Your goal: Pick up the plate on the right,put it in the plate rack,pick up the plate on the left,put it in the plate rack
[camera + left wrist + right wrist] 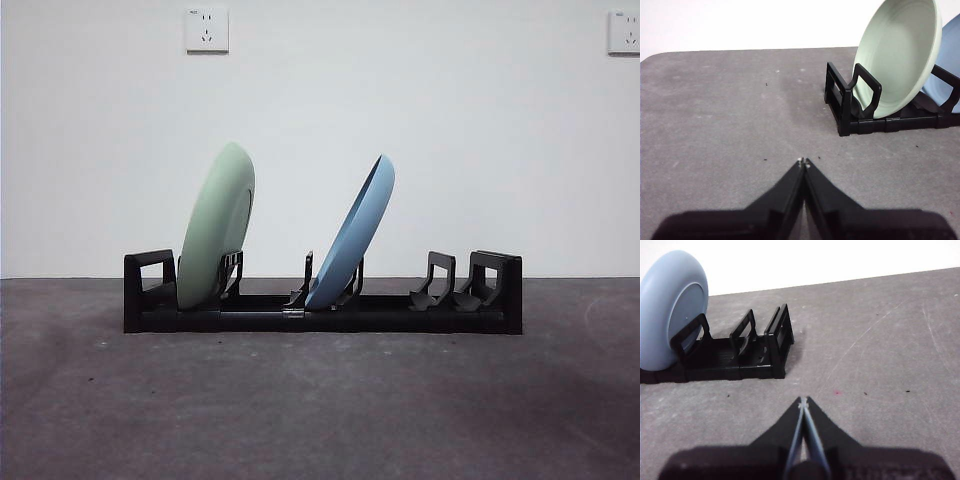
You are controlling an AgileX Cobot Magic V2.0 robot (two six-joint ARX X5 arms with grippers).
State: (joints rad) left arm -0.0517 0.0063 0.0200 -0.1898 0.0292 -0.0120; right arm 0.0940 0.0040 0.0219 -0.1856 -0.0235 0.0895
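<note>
The plate rack point(322, 305) stands on the grey worktop point(320, 410), well back from the near edge and parallel to the far edge. It carries two plates, both on edge and tilted. The green plate point(215, 228) sits in the slot next to one blocky end. The blue plate point(352, 235) sits in a slot near the middle of the rack. The slots at the other end hold nothing.

The left hand point(804, 162) is fully closed, jaw tips touching, and grips nothing. It hovers above bare worktop, apart from the rack end that holds the green plate point(900, 55).

The right hand point(803, 401) is likewise closed and grips nothing. It is clear of the rack's vacant end point(775, 347), with the blue plate point(672, 305) farther off.
</note>
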